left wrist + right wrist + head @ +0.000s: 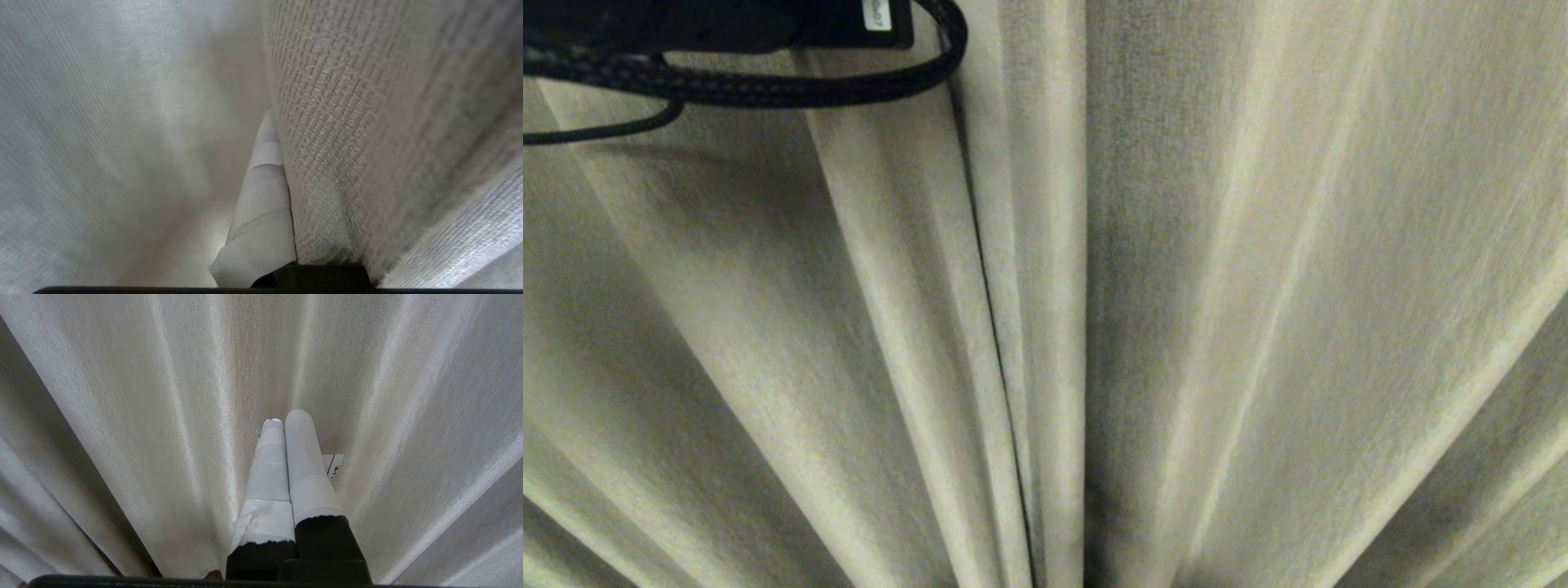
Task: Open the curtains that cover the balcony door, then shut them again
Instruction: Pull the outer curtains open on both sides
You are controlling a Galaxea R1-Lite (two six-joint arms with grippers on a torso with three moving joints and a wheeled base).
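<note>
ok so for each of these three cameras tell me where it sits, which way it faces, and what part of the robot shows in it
Head view: on the robot's head, facing the curtains close up; a black arm part and its cables show at upper left.
Left wrist view: behind the left end effector, shut on a coarse curtain fold; one white-taped finger shows.
Right wrist view: behind the shut right end effector, pointing at the curtains.
All three views share the curtains.

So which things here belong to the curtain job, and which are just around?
Job:
curtains
left gripper, shut on the curtains' coarse fold
right gripper, shut, idle by the fabric

Just around:
black cable at the head view's top left
</note>
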